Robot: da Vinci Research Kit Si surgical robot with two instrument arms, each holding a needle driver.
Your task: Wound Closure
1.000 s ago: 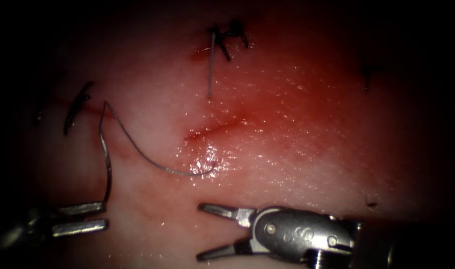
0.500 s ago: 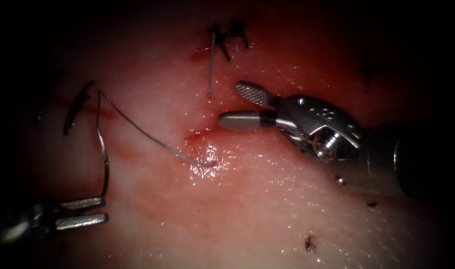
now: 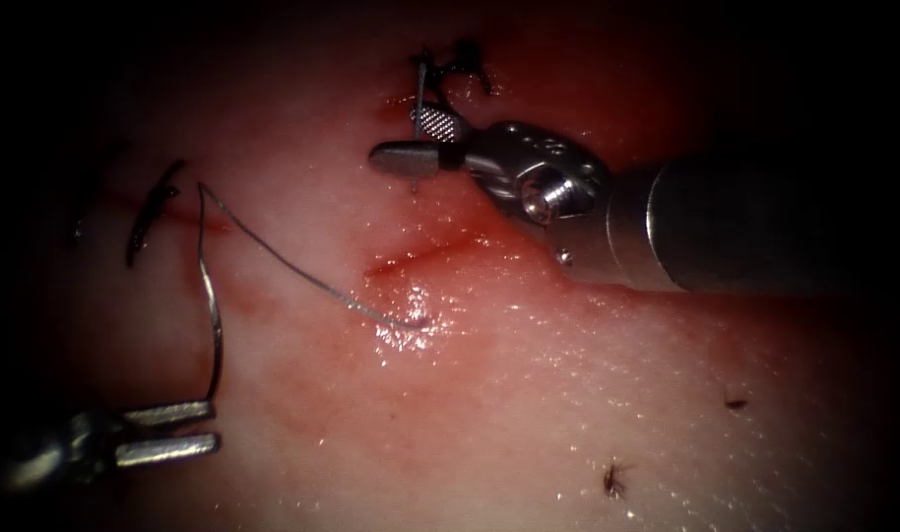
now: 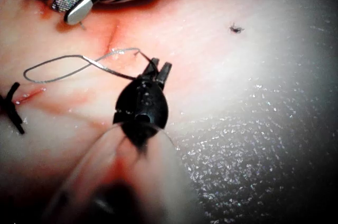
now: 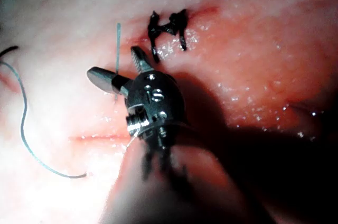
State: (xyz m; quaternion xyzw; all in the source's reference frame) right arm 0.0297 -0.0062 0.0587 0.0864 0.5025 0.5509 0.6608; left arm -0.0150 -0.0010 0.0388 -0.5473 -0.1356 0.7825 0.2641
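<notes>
My left tool (image 3: pixel 164 429) is at the lower left, left of the cut (image 3: pixel 425 254), shut on one end of the curved needle (image 3: pixel 212 325). The needle arcs upward, free of the tissue (image 3: pixel 568 394). Thread (image 3: pixel 302 278) runs from its upper end to a spot just below the cut. My right tool (image 3: pixel 399 138) reaches in from the right to the knotted stitch (image 3: pixel 460 64) above the cut. Its jaws stand apart with the stitch's upright thread tail (image 3: pixel 420 94) between them. The same jaws (image 5: pixel 112 61) straddle that thread tail (image 5: pixel 118 39), and the left tool (image 4: pixel 158 68) grips the needle.
A dark stitch (image 3: pixel 155 212) sits on the tissue at the far left, by the needle's top. Red fluid (image 3: pixel 529 227) stains the tissue around the cut. Small dark specks (image 3: pixel 612 481) lie at the lower right.
The right tool rose from the bottom edge, crossed over the cut to the upper stitch, and its jaws narrowed around the thread tail. The left tool and needle barely moved.
</notes>
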